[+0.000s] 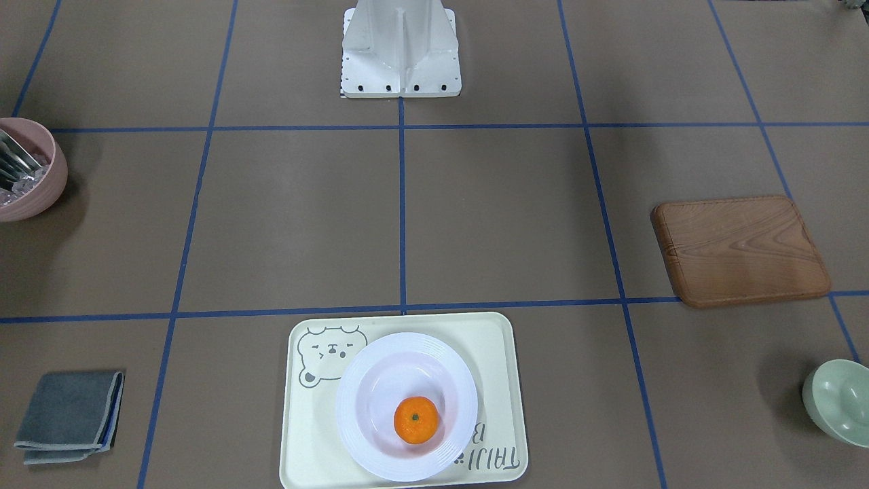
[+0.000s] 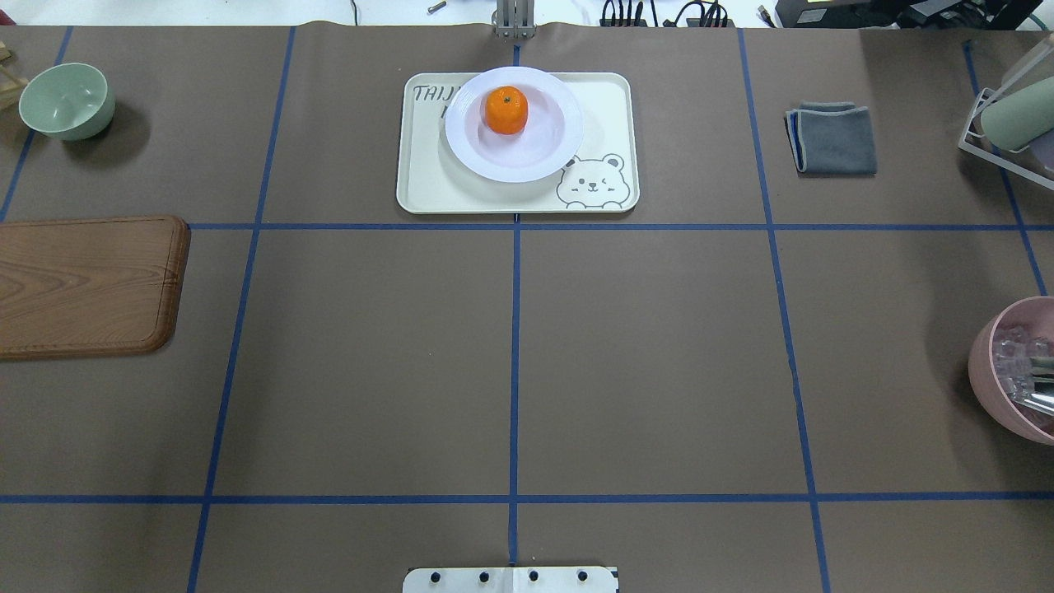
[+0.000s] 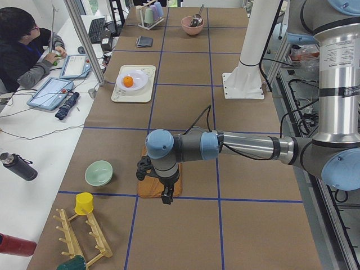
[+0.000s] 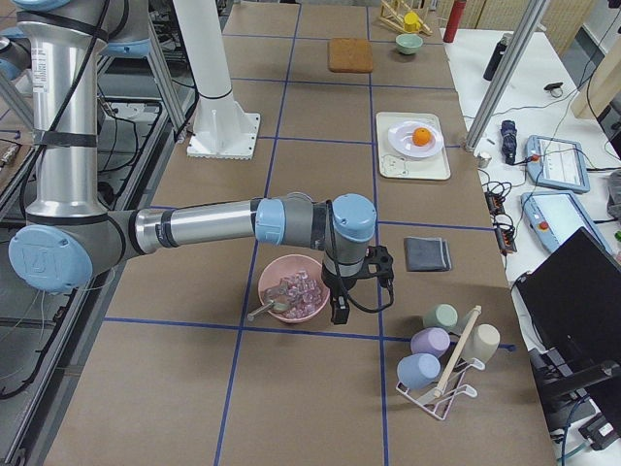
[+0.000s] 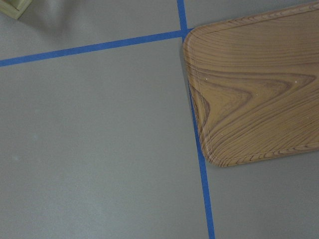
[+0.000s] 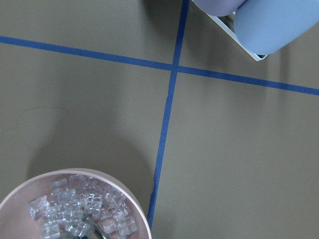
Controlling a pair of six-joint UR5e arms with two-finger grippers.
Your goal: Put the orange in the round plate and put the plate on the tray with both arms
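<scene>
The orange (image 1: 416, 420) lies inside the white round plate (image 1: 358, 380), toward one side of its well. The plate rests on the cream tray (image 1: 305, 441) with the bear drawing, at the table's far edge from the robot. The overhead view shows the same: orange (image 2: 506, 109), plate (image 2: 471, 150), tray (image 2: 428, 185). No gripper is near them. My left gripper (image 3: 167, 197) hangs over the wooden board's corner, seen only from the left side; I cannot tell if it is open or shut. My right gripper (image 4: 340, 313) hangs beside the pink bowl, seen only from the right side; it is open.
A brown wooden board (image 2: 82, 284) and a pale green bowl (image 2: 66, 100) lie on the robot's left. A folded grey cloth (image 2: 833, 138), a cup rack (image 2: 1009, 123) and a pink bowl (image 2: 1017, 371) of clear cubes sit on its right. A person sits beyond the table's far edge.
</scene>
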